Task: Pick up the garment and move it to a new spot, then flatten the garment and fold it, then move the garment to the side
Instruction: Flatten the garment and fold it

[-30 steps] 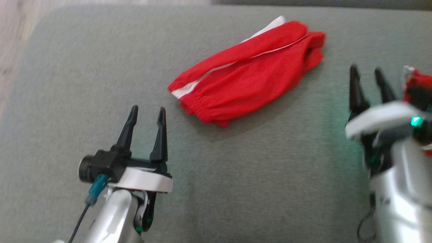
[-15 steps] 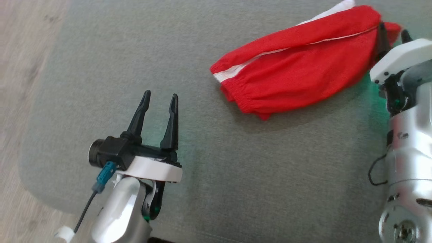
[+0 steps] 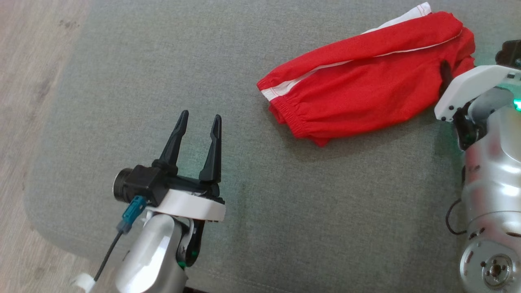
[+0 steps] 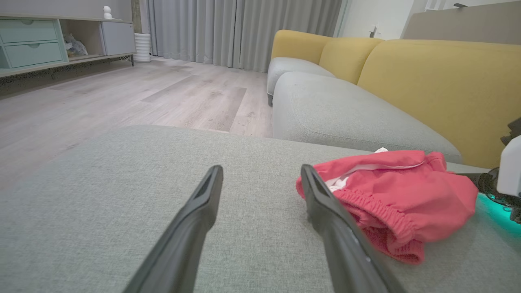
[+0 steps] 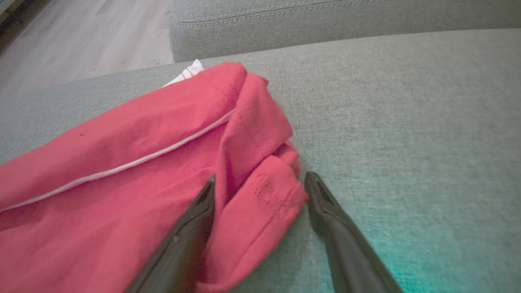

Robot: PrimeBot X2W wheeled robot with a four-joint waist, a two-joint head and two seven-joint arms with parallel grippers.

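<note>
Red garment (image 3: 358, 81) lies far right on the grey cushion (image 3: 285, 203), loosely doubled lengthwise, elastic waistband to the left, hem end to the right. Right gripper (image 5: 260, 177) sits at the hem end with jaws apart, one finger over the cloth, one on bare cushion, and a hem fold between them. Likely lined up to pinch that corner; nothing clamped. Fits either a pick-up to relocate or sliding a rough fold aside. Left gripper (image 3: 201, 114) is near left, well apart from the garment, jaws apart and empty, probably held clear. Its fingers point far. Right forearm reaches in from near right, wrist tipped low.
</note>
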